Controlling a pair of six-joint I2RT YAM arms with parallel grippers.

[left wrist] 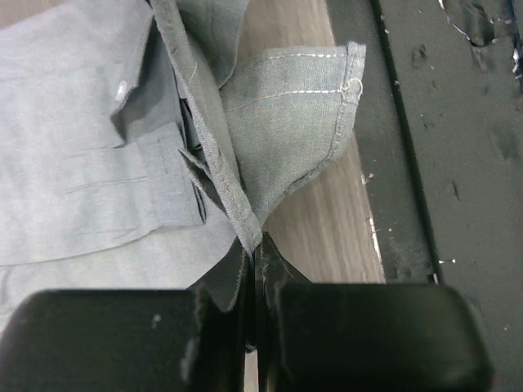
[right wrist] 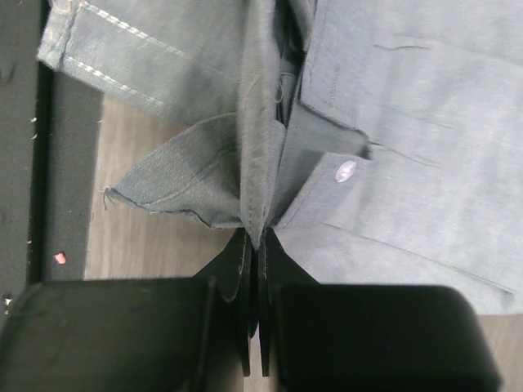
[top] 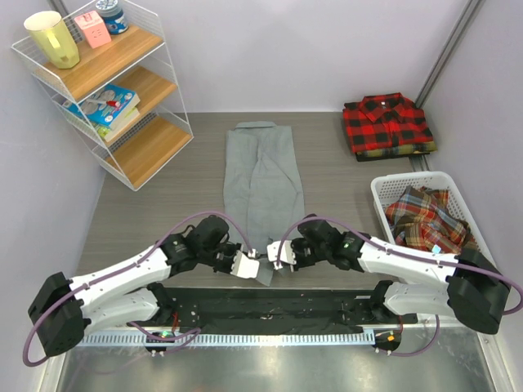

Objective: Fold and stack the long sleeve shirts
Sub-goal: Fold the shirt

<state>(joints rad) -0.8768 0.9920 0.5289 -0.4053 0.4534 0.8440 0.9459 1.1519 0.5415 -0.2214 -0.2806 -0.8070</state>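
The grey shirt (top: 263, 180) lies lengthwise down the middle of the table (top: 163, 220), folded into a narrow strip, with the collar toward the far edge and the hem at the near edge. The left gripper (top: 250, 265) and the right gripper (top: 277, 263) sit side by side at that hem, each with its jaws clamped on a pinched fold of the grey cloth. The red-and-black checked shirt (top: 386, 121) lies folded in the far right corner, and the plaid shirts (top: 426, 216) lie crumpled in the white basket (top: 384, 192) at the right edge.
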